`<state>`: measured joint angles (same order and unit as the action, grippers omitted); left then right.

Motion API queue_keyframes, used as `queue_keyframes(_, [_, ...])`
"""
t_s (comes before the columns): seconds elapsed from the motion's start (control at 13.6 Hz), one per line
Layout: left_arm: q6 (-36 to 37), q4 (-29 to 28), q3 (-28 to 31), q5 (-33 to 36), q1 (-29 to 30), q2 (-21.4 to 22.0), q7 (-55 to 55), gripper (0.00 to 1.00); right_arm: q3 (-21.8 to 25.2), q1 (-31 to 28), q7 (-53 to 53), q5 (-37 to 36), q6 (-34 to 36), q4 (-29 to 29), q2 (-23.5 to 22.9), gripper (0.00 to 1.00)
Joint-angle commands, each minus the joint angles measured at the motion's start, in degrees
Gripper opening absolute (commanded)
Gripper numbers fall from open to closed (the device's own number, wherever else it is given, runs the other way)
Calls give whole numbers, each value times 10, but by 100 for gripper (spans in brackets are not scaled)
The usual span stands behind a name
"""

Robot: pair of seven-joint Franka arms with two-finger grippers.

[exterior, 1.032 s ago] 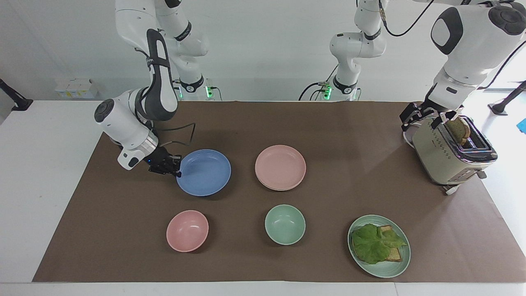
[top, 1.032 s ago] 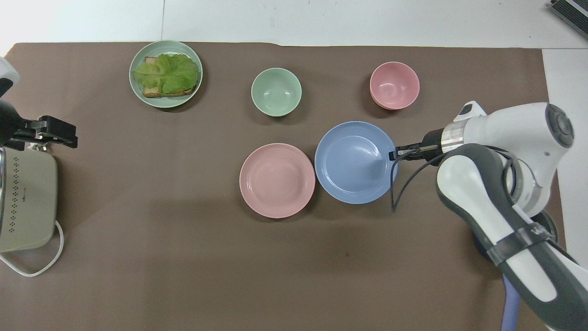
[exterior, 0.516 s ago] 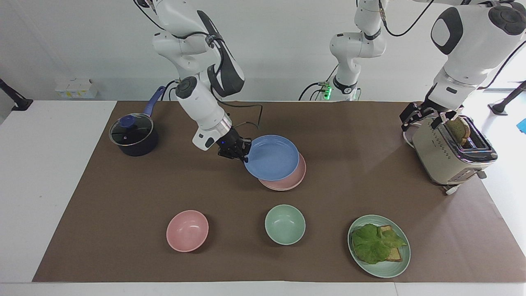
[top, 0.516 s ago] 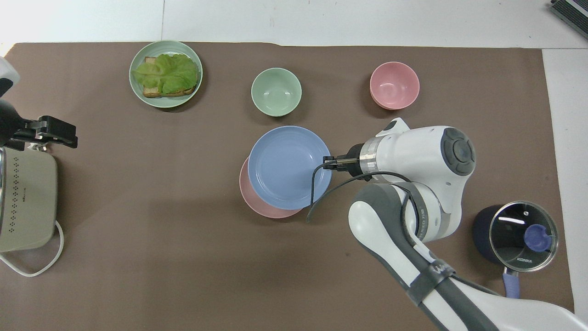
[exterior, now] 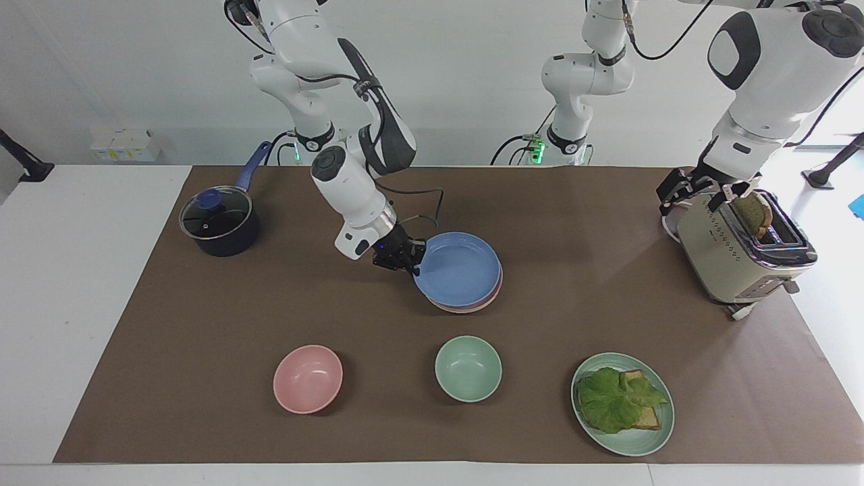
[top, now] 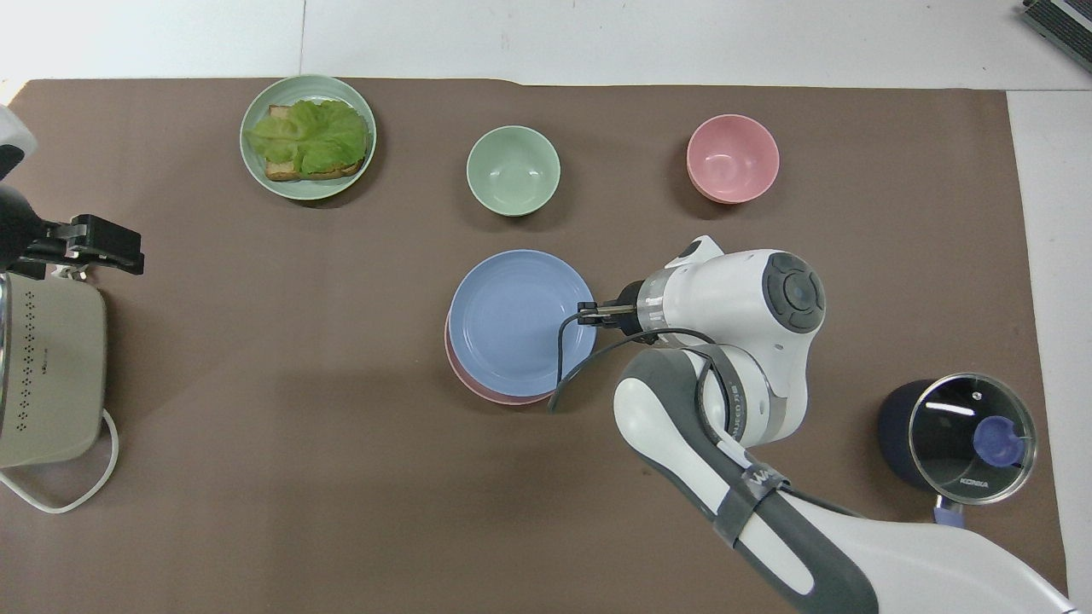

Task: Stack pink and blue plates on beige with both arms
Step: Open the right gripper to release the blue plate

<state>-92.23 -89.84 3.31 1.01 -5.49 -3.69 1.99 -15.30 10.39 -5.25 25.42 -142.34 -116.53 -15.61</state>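
The blue plate [exterior: 459,268], pinched at its rim by the right gripper [exterior: 412,264], is best centred over the pink plate [exterior: 466,305] before being freed; the left gripper [exterior: 702,187] is spread by the toaster [exterior: 739,253].

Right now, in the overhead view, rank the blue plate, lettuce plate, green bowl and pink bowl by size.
1. Blue plate, largest.
2. Lettuce plate.
3. Green bowl and pink bowl: they look alike, so no ranking between them.
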Motion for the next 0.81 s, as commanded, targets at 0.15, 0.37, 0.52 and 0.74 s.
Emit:
queue_keyframes(0.15, [6, 0, -4, 5, 7, 4, -6, 100, 1, 9, -9, -18, -35, -13, -8, 4])
queue_keyframes(0.37, [6, 0, -4, 5, 7, 4, -6, 100, 1, 9, -11, -24, -46, -10, -21, 9])
queue_keyframes(0.52, [6, 0, -4, 5, 7, 4, -6, 100, 1, 20, -32, -25, -45, -10, -21, 14])
queue_keyframes(0.74, [6, 0, -4, 5, 7, 4, -6, 100, 1, 20, -46, -25, -42, -7, -21, 94])
